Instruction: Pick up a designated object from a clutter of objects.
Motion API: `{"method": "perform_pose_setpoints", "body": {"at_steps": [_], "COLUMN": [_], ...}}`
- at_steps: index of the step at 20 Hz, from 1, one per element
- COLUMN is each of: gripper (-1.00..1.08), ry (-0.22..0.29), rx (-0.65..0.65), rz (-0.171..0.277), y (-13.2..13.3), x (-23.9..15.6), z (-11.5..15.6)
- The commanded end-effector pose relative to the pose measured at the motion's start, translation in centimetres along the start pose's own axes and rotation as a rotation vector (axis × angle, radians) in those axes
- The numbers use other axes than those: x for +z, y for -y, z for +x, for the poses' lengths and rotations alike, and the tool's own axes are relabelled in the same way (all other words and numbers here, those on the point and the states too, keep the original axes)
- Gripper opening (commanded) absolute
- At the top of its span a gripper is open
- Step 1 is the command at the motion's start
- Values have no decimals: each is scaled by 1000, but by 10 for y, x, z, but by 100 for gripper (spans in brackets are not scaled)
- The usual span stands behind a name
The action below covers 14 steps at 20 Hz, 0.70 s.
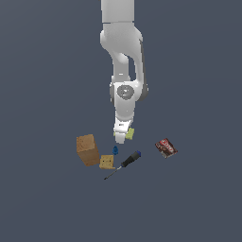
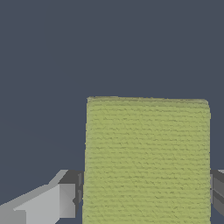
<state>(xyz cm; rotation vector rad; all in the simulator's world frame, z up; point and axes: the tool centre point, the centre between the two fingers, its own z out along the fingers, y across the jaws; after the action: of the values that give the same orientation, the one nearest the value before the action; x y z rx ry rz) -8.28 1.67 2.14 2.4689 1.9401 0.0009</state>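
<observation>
The designated object, a flat yellow-green pad (image 2: 146, 148) with a fine grid texture, fills the space between my fingers in the wrist view. My gripper (image 2: 146, 199) is shut on it, one finger (image 2: 61, 199) against one side edge and the other against the opposite edge. In the exterior view the pad (image 1: 130, 133) pokes out beside the gripper (image 1: 121, 137), above the clutter of objects. I cannot tell whether the pad rests on the floor or hangs just above it.
Below the gripper in the exterior view lie a tiny blue piece (image 1: 115, 150), a tan cube (image 1: 107, 162), a brown box (image 1: 88, 149) and a black-handled screwdriver (image 1: 125, 163). A red-brown packet (image 1: 166, 147) lies apart at the exterior view's right.
</observation>
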Motion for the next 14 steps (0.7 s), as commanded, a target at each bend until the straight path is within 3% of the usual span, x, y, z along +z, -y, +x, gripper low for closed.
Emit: {"method": "perform_pose_setpoints", "body": {"at_steps": [1,14], "gripper": [-100,-100], "ry": [0,-2], "rx": [-1,-3], "rz": [-2,1], "y": [-3,-24], "x": [-9,-102], "z": [2,28]}}
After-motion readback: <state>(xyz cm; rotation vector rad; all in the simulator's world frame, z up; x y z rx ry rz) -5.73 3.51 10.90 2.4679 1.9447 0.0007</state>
